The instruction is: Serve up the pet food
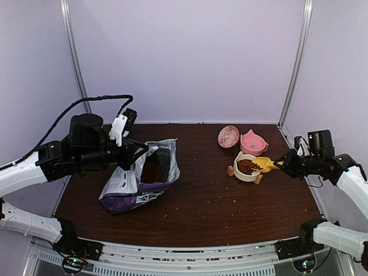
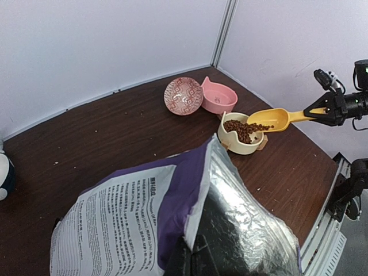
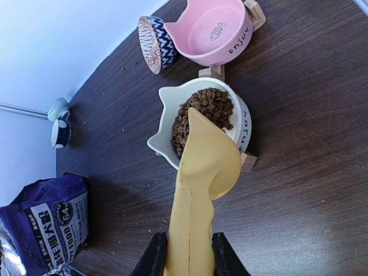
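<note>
Bag (image 1: 138, 184) sits well left of the cream bowl (image 3: 164, 123), left gripper (image 1: 131, 154) clamped on its rim. Right gripper (image 3: 183, 256) grips the yellow scoop (image 3: 201, 172), tipped over the bowl. Pet food (image 3: 210, 106) is in the bowl. We tilt slowly, lip inside the rim.

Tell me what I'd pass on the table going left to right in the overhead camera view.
Purple bag → patterned bowl → cream bowl holding pet food → yellow scoop → right gripper. The pink bowl overlaps the cream one sideways, so I left it out.
</note>
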